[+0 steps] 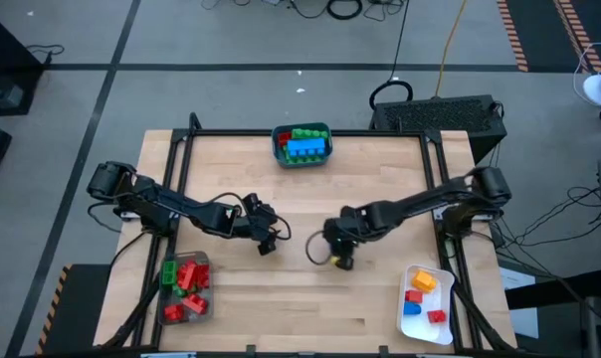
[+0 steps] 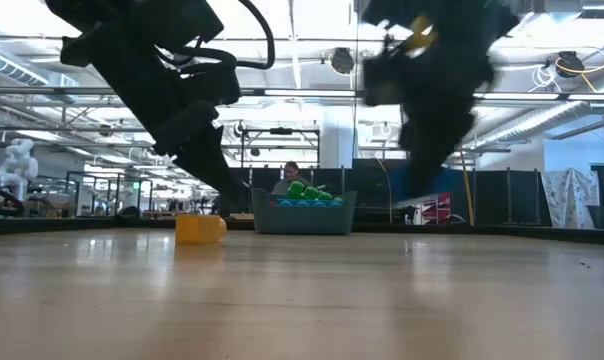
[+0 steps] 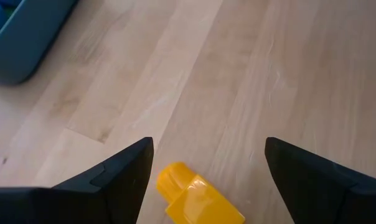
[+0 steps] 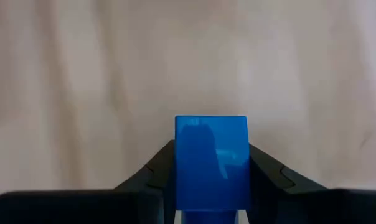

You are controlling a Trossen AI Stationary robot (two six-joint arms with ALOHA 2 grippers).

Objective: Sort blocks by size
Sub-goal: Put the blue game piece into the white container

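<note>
A yellow block (image 3: 197,199) lies on the wooden table (image 1: 380,189); it also shows in the low view (image 2: 200,228). My left gripper (image 3: 210,146) is open just over it, one finger on either side, near the table's middle (image 1: 269,239). My right gripper (image 1: 332,251) is shut on a blue block (image 4: 211,143) above the table, right of the left gripper. Other blocks lie in a teal bin (image 1: 302,144), a clear tray (image 1: 186,288) and a white tray (image 1: 425,298). My right gripper pinches the blue block by its two opposite sides (image 4: 180,168) between its two fingers. The fingers point down at the table. The block is lifted clear of the table and sticks out past the fingertips (image 2: 422,188).
The teal bin at the far edge holds blue, green and red blocks. The clear tray at the near left holds red and green blocks. The white tray at the near right holds orange, blue and red blocks. Bare wood lies between them.
</note>
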